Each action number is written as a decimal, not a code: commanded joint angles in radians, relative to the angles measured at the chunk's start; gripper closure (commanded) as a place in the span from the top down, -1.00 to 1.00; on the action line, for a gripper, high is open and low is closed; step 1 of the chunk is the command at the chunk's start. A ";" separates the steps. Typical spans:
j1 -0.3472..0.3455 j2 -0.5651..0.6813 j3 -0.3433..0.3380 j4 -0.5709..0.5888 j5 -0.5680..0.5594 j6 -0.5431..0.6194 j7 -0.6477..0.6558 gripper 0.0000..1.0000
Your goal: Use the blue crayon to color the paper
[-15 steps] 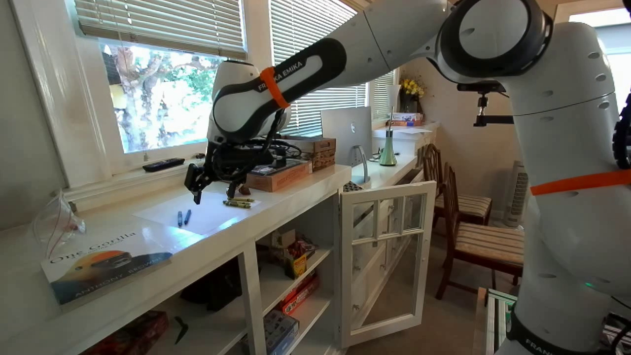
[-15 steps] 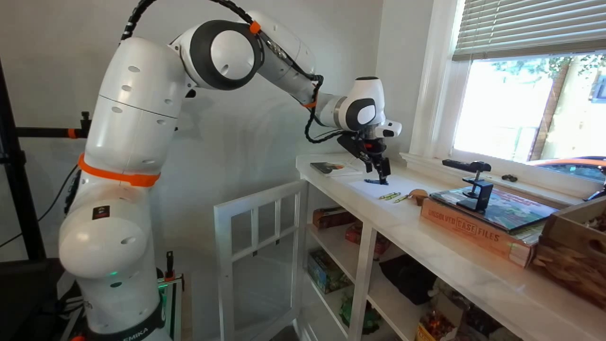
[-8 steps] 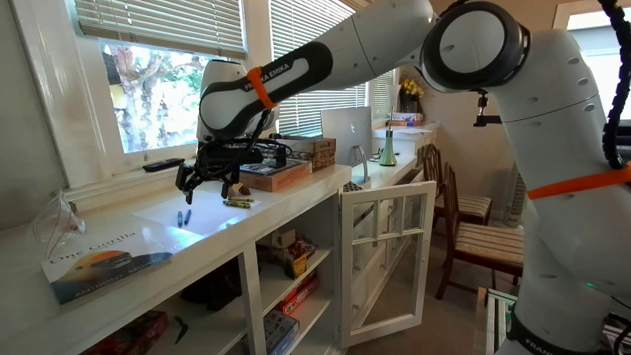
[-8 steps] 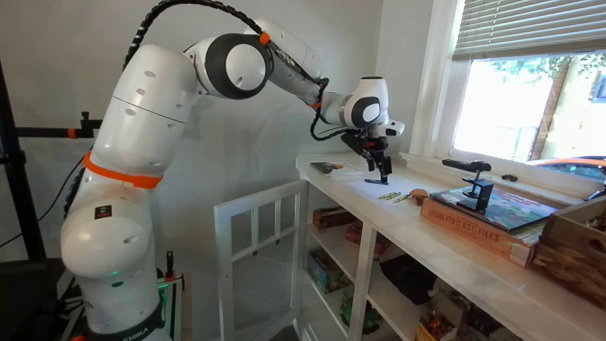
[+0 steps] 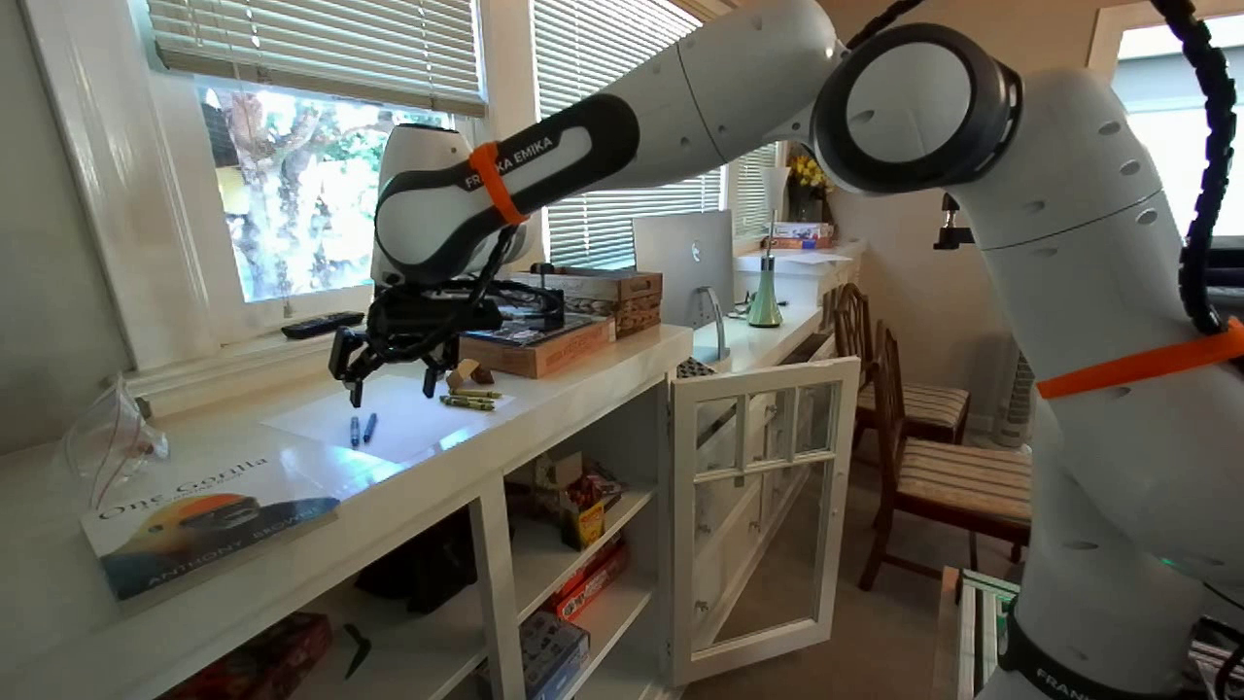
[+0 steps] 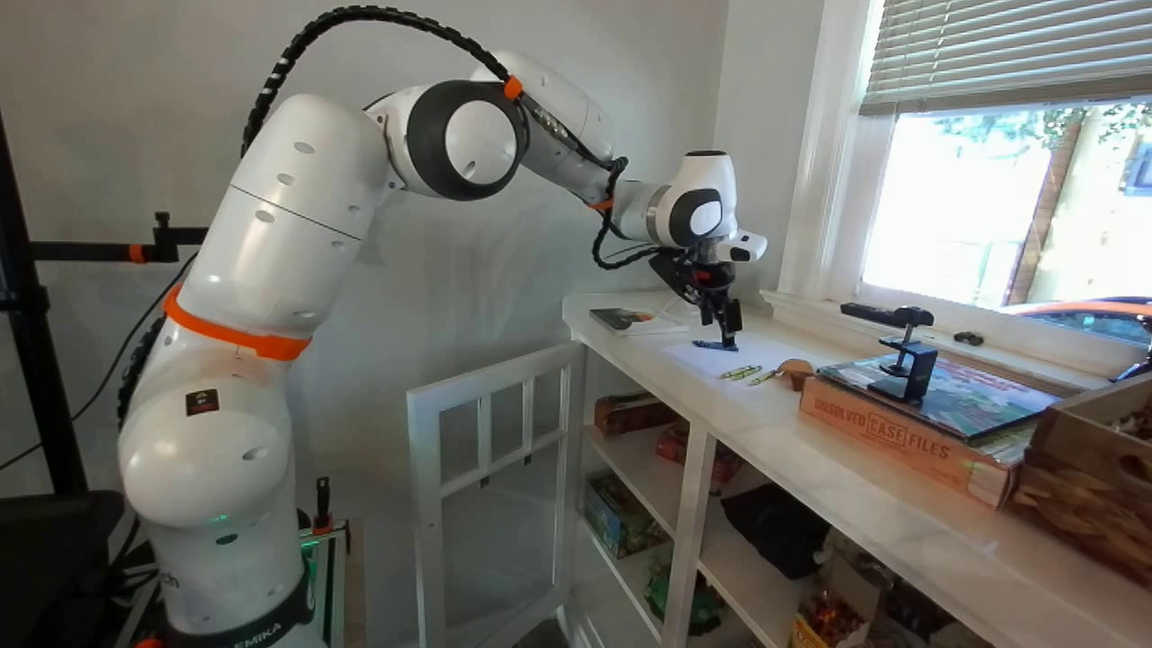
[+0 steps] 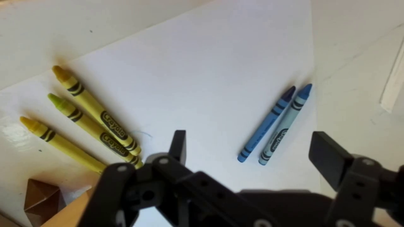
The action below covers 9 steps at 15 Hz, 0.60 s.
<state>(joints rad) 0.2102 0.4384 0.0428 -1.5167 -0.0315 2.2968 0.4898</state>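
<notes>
Prob. pre-grasp: end effector (image 7: 251, 137) spread wide, nothing held. Dk blue crayon (image 7: 264, 126) & lt blue crayon (image 7: 284, 125) on paper (image 7: 202, 78), below/slightly ahead of end effector; tgt unclear. Next: prob. choose one, align, descend, pinch.

In the wrist view, the gripper (image 7: 252, 148) is cut off at the bottom of the frame. It hides one end of the lowest yellow crayon (image 7: 70, 148) and some of the paper (image 7: 202, 88), which also runs off the top. Too little of a white thing (image 7: 394, 80) shows at the right edge to tell what it is. In an exterior view, the blue crayons (image 6: 707, 345) are too small to tell apart, and the wooden box (image 6: 1089, 522) is cut off on the right.
</notes>
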 commanded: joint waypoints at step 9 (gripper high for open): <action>0.039 0.057 -0.039 0.076 -0.011 -0.010 0.153 1.00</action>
<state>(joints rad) 0.2279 0.4503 0.0151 -1.4993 -0.0322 2.2975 0.5923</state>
